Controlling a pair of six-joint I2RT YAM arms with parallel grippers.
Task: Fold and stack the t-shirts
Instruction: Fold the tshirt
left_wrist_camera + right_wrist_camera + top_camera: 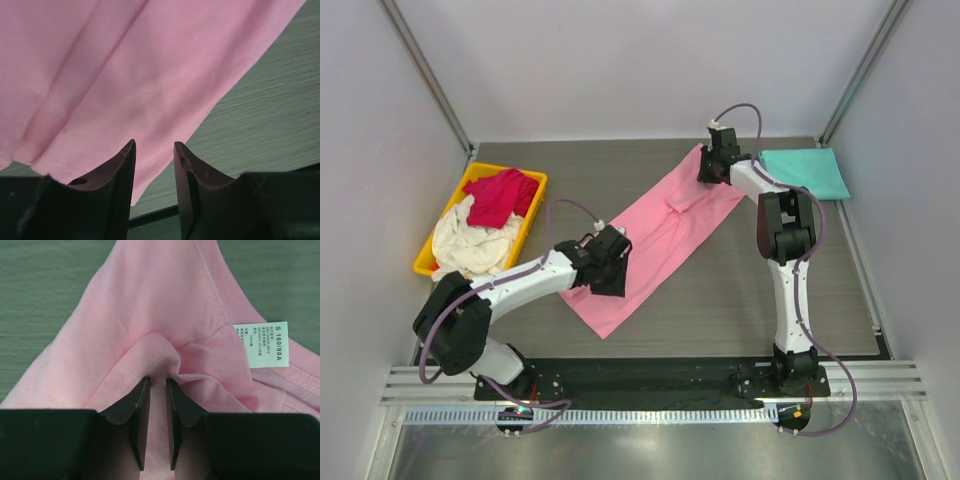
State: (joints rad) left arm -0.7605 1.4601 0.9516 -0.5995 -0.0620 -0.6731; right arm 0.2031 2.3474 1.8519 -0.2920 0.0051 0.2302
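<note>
The light pink t-shirt [665, 235] lies as a long folded strip, slanting across the middle of the table. My left gripper [612, 268] is over its near left edge. In the left wrist view the left gripper [154, 145] is open, with the pink cloth [125, 75] beyond its tips. My right gripper [712, 172] is at the shirt's far end. In the right wrist view the right gripper [158, 380] is shut on a bunched fold of the pink cloth [150, 305], beside the collar's white size label [267, 345]. The teal t-shirt [807, 172] lies folded at the far right.
A yellow bin [423, 262] at the left holds the crimson red t-shirt [500, 195] and the cream white t-shirt [465, 248], both crumpled. The dark wood-grain table [750, 290] is walled on three sides. A metal rail runs along the near edge.
</note>
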